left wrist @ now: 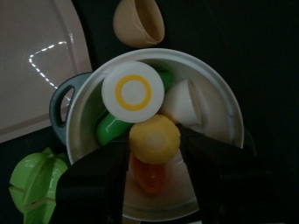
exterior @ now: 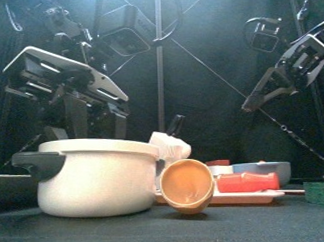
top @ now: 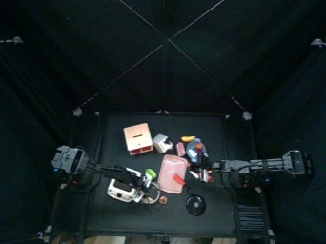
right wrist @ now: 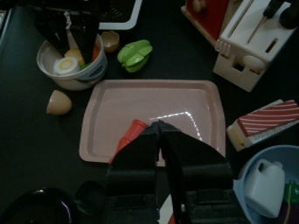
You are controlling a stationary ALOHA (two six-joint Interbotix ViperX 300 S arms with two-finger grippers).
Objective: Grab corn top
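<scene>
Black table [top: 109,133] — white pot [exterior: 93,176], pink tray [right wrist: 152,118], tan cup [exterior: 187,184].

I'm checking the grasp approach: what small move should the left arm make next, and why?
Probably lower the left end effector straight down. Its open jaws straddle the yellow corn piece in the pot, beside the egg slice, so it seems to need only depth before closing.

Glossy white pot [exterior: 93,175], shiny pink plastic tray [right wrist: 152,118], matt black table [right wrist: 30,131].
</scene>
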